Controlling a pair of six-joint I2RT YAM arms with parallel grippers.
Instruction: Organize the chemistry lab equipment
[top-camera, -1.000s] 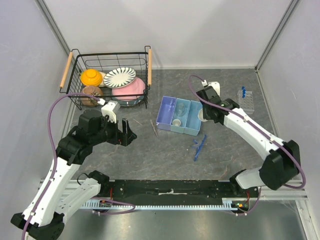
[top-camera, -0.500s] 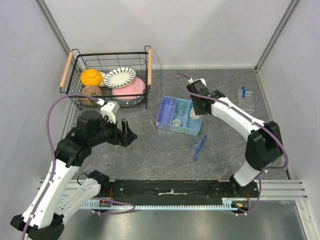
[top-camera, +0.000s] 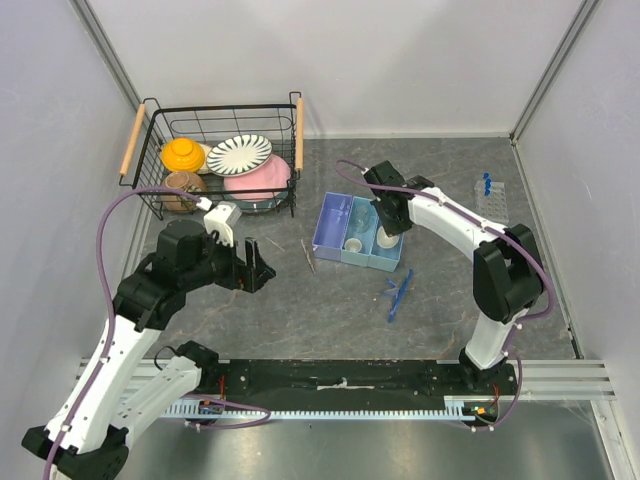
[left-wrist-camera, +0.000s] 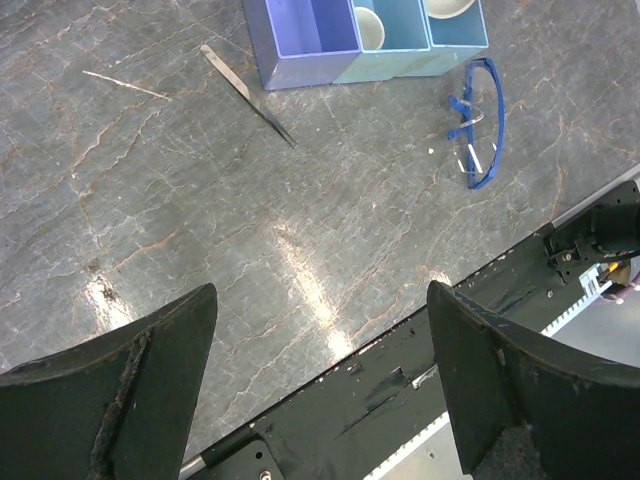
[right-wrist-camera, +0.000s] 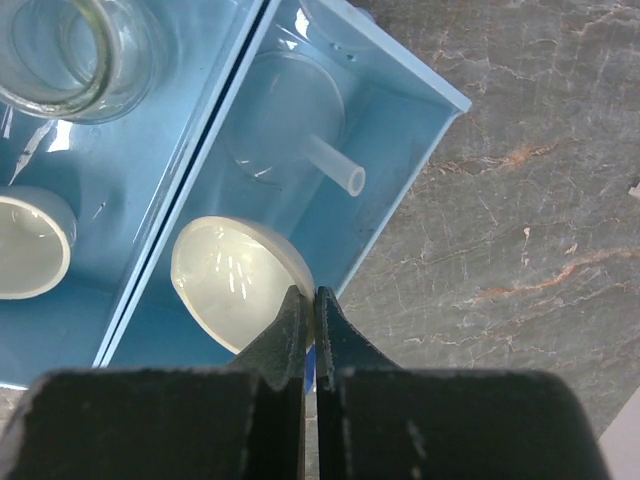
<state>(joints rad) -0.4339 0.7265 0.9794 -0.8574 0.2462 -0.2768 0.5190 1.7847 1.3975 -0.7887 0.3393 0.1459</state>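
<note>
The right fingers (right-wrist-camera: 300, 325) are pressed together on the rim of the white dome-shaped dish (right-wrist-camera: 235, 285). The dish is inside the rightmost compartment of the blue three-compartment tray (top-camera: 328, 225), at that compartment's near end, in the middle of the desk (top-camera: 330, 320). Whether the dish bears on the tray floor or hangs in the grip cannot be told. Beyond it in the same compartment lies a clear plastic funnel (right-wrist-camera: 290, 120) with its stem up. The middle compartment holds the tiny white cup (top-camera: 353, 244) at its near end and a clear glass beaker (right-wrist-camera: 70, 50) at its far end. The left fingers (top-camera: 250, 270) hang spread wide over bare desk to the left of the tray, with nothing between them. The thin metal tweezers lie flat on the desk just left of the tray, not touching it, and a fine pale sliver (left-wrist-camera: 125, 85) lies farther left. A pair of blue plastic safety glasses (left-wrist-camera: 478, 120) rests on the desk just in front of the tray's right end. The clear plastic tube rack (top-camera: 494, 205) stands well to the right, near the side wall, with small blue-capped tubes (top-camera: 486, 182) upright at its far end. The black wire basket (top-camera: 133, 140) with wooden handles stands in the far left corner, holding striped, pink and orange crockery (top-camera: 240, 155).
</note>
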